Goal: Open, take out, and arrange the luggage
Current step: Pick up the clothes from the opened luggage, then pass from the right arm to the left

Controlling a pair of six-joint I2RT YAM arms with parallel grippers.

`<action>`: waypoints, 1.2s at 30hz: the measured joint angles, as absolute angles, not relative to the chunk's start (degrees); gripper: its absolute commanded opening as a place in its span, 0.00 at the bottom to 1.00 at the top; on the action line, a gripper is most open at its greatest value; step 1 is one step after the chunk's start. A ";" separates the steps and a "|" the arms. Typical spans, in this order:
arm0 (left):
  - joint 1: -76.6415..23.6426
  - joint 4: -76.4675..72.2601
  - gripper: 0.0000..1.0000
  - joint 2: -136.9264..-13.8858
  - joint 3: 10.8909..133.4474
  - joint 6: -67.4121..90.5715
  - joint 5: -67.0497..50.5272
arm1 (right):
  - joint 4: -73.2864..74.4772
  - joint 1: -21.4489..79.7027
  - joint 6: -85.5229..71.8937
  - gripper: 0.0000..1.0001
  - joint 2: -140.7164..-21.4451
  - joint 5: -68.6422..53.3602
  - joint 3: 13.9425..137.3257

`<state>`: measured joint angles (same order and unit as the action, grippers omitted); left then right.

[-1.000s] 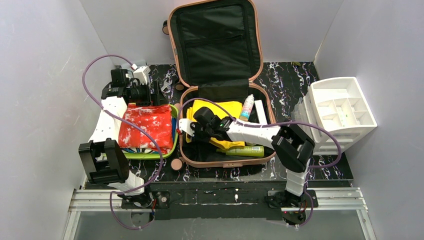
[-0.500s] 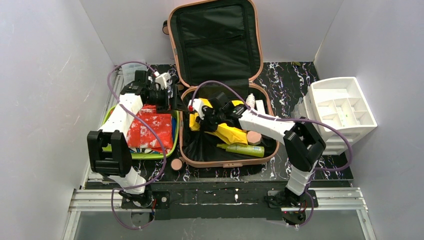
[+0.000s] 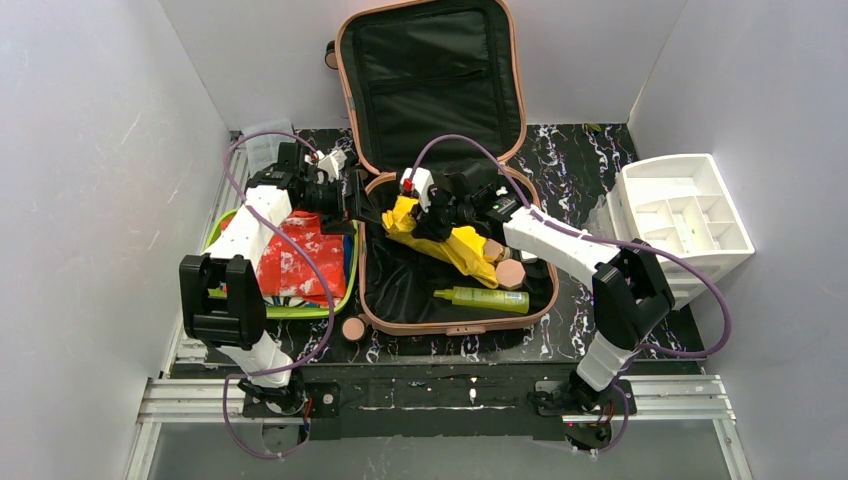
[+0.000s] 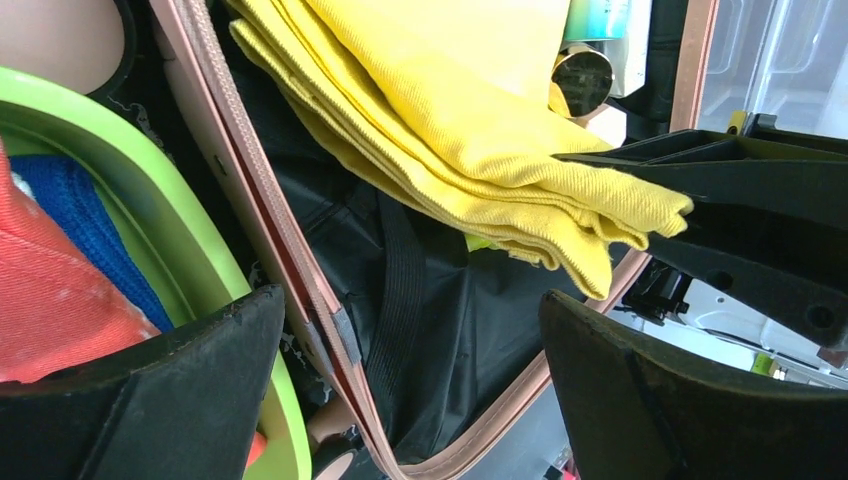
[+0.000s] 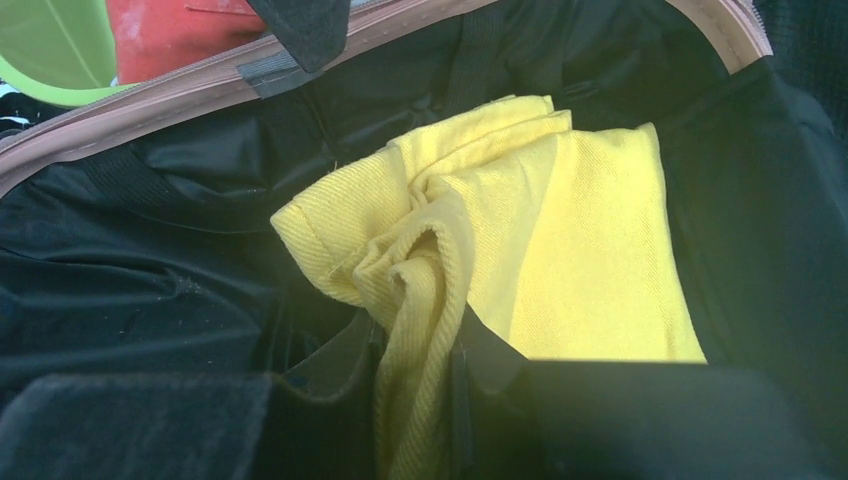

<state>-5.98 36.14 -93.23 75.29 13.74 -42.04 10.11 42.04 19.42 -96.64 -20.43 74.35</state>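
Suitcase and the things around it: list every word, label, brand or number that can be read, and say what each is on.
No text can be read in any view.
Green bottle in the suitcase: any print is too small to read.
Teal label: blurred and cut off by the frame's edge.
Red cloth: white marks only, no letters to make out.
Yellow cloth: plain.

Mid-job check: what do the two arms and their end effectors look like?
Both match: the left arm and right arm have white link shells between chunky black joint housings, with a purple cable looping along each. The left end effector and right end effector have broad matte-black fingers. The right wrist's white box carries a red mark.
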 measured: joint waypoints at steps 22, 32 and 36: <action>-9.91 32.12 0.98 -93.23 72.53 31.81 -46.94 | 10.20 42.00 19.92 0.03 -95.33 -18.50 74.15; -11.81 28.93 0.98 -93.41 68.82 44.93 -45.06 | 10.26 41.52 20.51 0.02 -94.45 -18.37 73.91; -11.86 27.75 0.98 -94.37 69.21 49.08 -44.80 | 9.13 41.41 20.51 0.01 -93.73 -20.03 71.96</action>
